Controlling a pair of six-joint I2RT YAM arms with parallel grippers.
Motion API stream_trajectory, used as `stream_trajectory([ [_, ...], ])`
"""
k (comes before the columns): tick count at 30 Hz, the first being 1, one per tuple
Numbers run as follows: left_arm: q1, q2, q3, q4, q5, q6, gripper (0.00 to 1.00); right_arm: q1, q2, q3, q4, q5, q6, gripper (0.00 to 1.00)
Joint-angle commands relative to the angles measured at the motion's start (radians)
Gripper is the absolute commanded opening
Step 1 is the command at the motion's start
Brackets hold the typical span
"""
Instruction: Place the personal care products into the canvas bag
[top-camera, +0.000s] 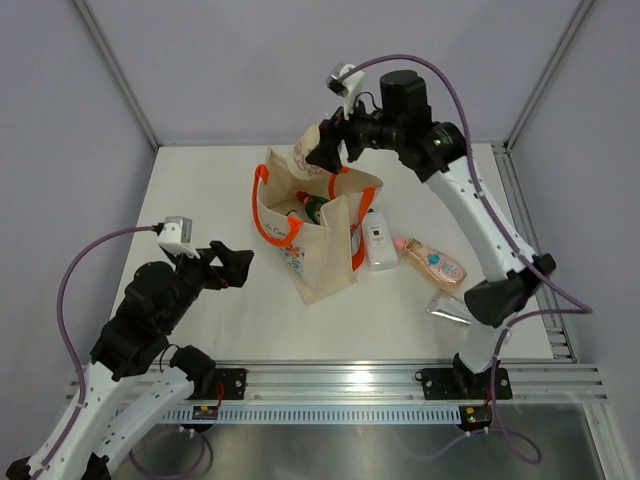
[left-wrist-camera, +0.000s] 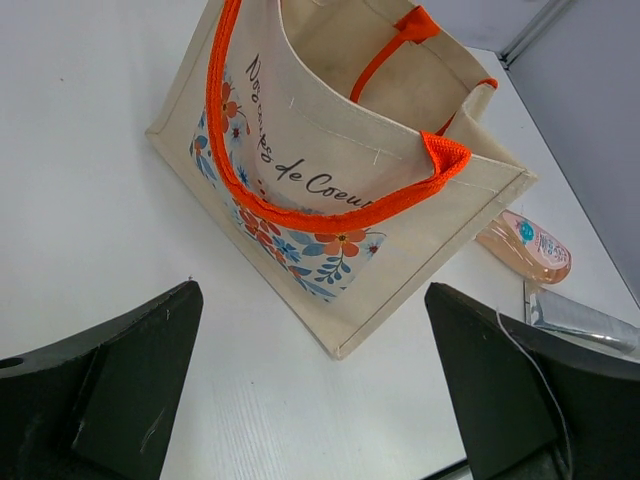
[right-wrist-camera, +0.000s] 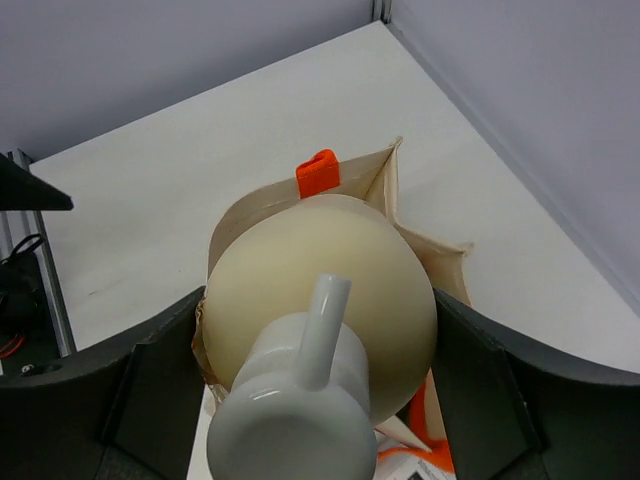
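Note:
My right gripper (top-camera: 330, 150) is shut on a beige pump bottle (right-wrist-camera: 320, 270) with a white pump head, its fingers (right-wrist-camera: 160, 390) pressing both sides. The bottle (top-camera: 305, 153) hangs over the far end of the open canvas bag (top-camera: 318, 235), a beige tote with orange handles and a flower print. Inside the bag lie a dark green item (top-camera: 316, 208) and something red. To the bag's right on the table are a white flat bottle (top-camera: 380, 241), a pink bottle (top-camera: 436, 262) and a silver tube (top-camera: 448, 308). My left gripper (top-camera: 235, 265) stands open left of the bag, holding nothing.
In the left wrist view the bag's printed side (left-wrist-camera: 330, 170) stands a little ahead of the open left gripper (left-wrist-camera: 312, 330), with the pink bottle (left-wrist-camera: 525, 245) and silver tube (left-wrist-camera: 580, 318) beyond it. Grey walls enclose the white table (top-camera: 200, 190); an aluminium rail (top-camera: 340, 380) runs along its near edge.

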Motion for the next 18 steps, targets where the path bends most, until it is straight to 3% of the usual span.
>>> stream_trajectory([
  [1, 0.001, -0.02, 0.052, -0.016, -0.036, -0.002, 0.99, 0.003, 0.174, 0.184, 0.082, 0.004, 0.047, 0.0],
  [6, 0.001, -0.028, 0.047, -0.038, -0.053, 0.018, 0.99, 0.011, 0.249, 0.168, 0.027, -0.092, 0.032, 0.0],
  [8, 0.001, -0.028, 0.04, -0.018, -0.05, 0.032, 0.99, 0.029, 0.281, 0.17, -0.105, -0.178, -0.047, 0.0],
  [13, 0.001, -0.009, 0.026, 0.048, 0.0, 0.059, 0.99, 0.103, 0.263, 0.033, -0.211, -0.296, -0.193, 0.0],
  [18, 0.001, 0.004, 0.021, 0.06, 0.022, 0.061, 0.99, 0.127, 0.301, -0.024, -0.15, -0.252, -0.085, 0.02],
])
